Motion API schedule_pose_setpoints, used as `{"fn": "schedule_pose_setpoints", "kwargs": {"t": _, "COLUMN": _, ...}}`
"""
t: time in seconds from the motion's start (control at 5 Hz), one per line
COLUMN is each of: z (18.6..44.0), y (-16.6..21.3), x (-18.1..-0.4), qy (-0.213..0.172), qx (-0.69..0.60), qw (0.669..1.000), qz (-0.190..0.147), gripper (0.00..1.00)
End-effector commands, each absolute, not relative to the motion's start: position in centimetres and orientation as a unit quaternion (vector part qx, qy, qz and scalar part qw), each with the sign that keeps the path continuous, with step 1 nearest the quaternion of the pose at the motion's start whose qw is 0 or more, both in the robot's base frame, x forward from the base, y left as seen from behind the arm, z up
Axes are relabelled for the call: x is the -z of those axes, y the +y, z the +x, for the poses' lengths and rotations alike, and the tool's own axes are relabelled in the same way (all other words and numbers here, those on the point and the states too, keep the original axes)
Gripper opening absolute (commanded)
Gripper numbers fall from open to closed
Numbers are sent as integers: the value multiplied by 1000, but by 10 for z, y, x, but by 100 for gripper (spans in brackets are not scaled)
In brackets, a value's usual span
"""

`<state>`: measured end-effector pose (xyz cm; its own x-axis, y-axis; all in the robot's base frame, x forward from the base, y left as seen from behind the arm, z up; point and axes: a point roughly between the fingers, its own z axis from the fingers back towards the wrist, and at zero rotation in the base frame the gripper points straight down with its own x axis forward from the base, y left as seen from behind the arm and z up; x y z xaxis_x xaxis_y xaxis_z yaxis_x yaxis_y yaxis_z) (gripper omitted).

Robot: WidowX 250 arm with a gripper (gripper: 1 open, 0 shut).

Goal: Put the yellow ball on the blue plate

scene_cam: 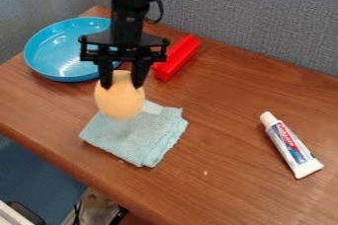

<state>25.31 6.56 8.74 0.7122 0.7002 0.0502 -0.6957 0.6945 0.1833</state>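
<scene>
Gripper (121, 79) is closed on the yellow ball (119, 101), pinched at its upper end | ball is held just above the teal cloth (137, 132) | ball is judged light, rigid, smooth, liable to slip or roll; grip across its middle is advised | blue plate (55, 49) is seen empty, rear left on the table (224, 111).

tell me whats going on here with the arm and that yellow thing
A single robot arm has its gripper shut on the yellow ball, holding it just above the pale teal cloth. The blue plate sits empty at the back left of the wooden table. A red object and a toothpaste tube lie untouched.
</scene>
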Motion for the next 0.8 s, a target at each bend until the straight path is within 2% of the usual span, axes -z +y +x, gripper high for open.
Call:
{"fn": "schedule_pose_setpoints", "kwargs": {"t": 0.0, "z": 261, "y": 75, "x": -112, "qy": -22, "qx": -386, "qw": 919, "qz": 80, "gripper": 0}}
{"fn": "schedule_pose_setpoints", "kwargs": {"t": 0.2, "z": 266, "y": 86, "x": -121, "qy": -25, "qx": -397, "qw": 915, "qz": 72, "gripper": 0}}
{"fn": "schedule_pose_setpoints", "kwargs": {"t": 0.6, "z": 278, "y": 142, "x": -134, "qy": -28, "qx": -473, "qw": 879, "qz": 58, "gripper": 0}}
